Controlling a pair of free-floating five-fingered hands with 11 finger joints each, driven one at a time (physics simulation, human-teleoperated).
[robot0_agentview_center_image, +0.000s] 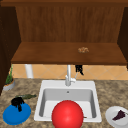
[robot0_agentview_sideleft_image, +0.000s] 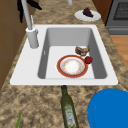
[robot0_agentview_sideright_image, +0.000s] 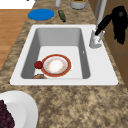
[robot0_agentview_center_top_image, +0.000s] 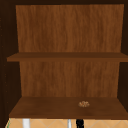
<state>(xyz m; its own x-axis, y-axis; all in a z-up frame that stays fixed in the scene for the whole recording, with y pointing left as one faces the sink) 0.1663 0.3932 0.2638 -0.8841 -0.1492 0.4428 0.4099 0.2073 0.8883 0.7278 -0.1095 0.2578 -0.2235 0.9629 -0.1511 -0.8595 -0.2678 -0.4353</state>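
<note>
Faucet lever (robot0_agentview_sideright_image: 103, 24) sticks out just beside the right hand (robot0_agentview_sideright_image: 119, 23), whose fingers hang loosely down, gripping nothing. Below it lies the sink (robot0_agentview_sideright_image: 100, 72). Far off, the left hand (robot0_agentview_center_image: 17, 102) hovers over a blue plate (robot0_agentview_center_image: 12, 117), fingers curled, empty.

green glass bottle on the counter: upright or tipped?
Tipped: the green glass bottle lies flat on the granite counter, neck toward the white sink.

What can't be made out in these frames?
- Sink contents, front view: hidden behind the red ball.
- Right hand fingers, right side view: dark shape at the faucet handle, grip unclear.
- Small item on shelf, upper view: too small to identify.
</note>
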